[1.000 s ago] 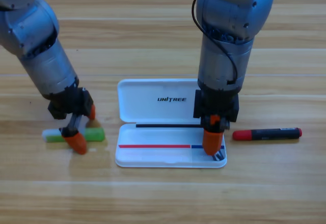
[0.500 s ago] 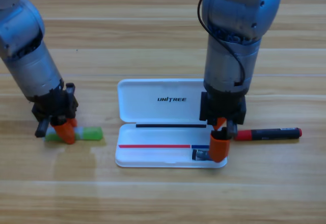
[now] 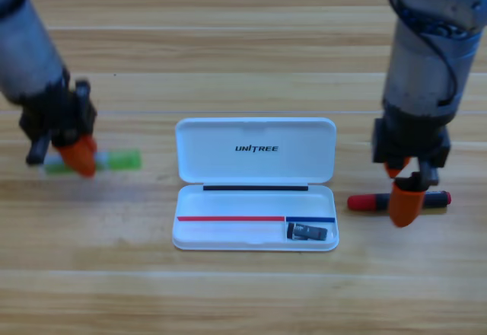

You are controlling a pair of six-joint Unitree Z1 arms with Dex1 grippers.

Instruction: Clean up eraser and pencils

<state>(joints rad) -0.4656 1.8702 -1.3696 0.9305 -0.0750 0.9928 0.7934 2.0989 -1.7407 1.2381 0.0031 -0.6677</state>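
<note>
My left gripper [image 3: 74, 156] is at the left side of the wooden table [image 3: 243, 46], and my jaws there are clamped on the green pencil [image 3: 122, 159]. The green pencil lies flat across, with its pale end hidden behind my black gripper parts and its green end sticking out to the right. It looks a bit fuzzy, and I cannot tell if it is touching the table or just above it. The white case [image 3: 255, 152] lies open in the middle of the table, well apart from the green pencil. Its lid is flat at the back and its tray is at the front. The eraser [image 3: 308, 232] is a small dark block, and it lies in the tray, in the front right corner. My right gripper [image 3: 405, 198] is to the right of the case, pointing down right over the black pencil [image 3: 437, 197] with the red cap. That pencil lies flat on the table, just beside the case, red end toward it. One orange jaw covers its middle. These jaws are open.
</note>
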